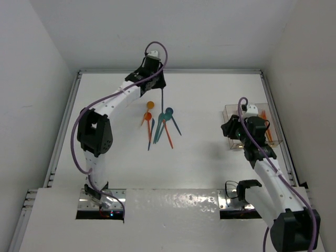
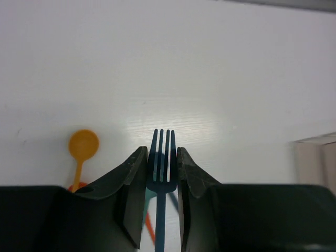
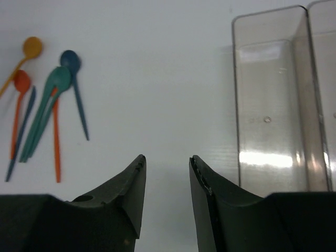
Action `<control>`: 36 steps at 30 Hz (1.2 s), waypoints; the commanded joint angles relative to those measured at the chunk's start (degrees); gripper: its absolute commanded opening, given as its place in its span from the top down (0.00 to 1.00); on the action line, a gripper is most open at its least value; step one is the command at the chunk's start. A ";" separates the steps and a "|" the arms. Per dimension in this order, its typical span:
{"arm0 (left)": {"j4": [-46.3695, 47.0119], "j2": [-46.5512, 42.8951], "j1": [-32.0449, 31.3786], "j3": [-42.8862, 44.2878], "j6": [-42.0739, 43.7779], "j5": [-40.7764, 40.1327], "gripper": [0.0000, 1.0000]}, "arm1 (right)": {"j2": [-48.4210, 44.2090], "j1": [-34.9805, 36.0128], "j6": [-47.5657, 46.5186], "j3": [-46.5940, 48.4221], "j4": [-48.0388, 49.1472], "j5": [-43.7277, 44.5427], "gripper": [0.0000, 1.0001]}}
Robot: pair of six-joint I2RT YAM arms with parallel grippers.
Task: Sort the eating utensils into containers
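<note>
In the top external view, the left gripper [image 1: 159, 83] was seen at the far side of the white table [image 1: 210, 173]. It was closed on a slim dark-blue plastic fork [image 1: 163, 98], which hung below it, above a loose cluster of orange, teal and blue plastic utensils [image 1: 159, 127]. The row of clear plastic rectangular bins [image 1: 229, 109] was set well apart on the right, with orange utensils [image 1: 267, 129] lying in its right-hand part. The right gripper [image 1: 231, 128] was held at the bins' left edge.

In the left wrist view, the fork [image 2: 161, 181] was shown clamped at its neck between the two black fingers [image 2: 131, 178], tines forward. A yellow-orange plastic spoon [image 2: 83, 145] lay on the table to the left.

In the right wrist view, the jaws were seen standing apart with nothing between them. Nothing was seen in the nearest bin compartment [image 3: 237, 105].

The step in hand was judged to be the carrying of the picked fork. A swing rightward across the table would be called for next, then a handover to the right gripper. Which compartment was meant for forks could not be told.

No brand, label or writing could be read.
</note>
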 commanded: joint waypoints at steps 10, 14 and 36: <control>25.01 -13.80 -0.67 -18.81 -20.02 21.29 1.00 | 8.09 10.83 9.29 12.57 14.73 -10.12 0.55; 26.87 -15.13 -1.82 -20.84 -21.97 23.83 1.00 | 13.80 16.01 10.08 17.14 17.01 -9.77 0.53; 31.88 -21.11 -5.07 -28.30 -23.20 22.26 1.00 | 32.45 25.52 6.83 27.79 18.68 -4.23 0.90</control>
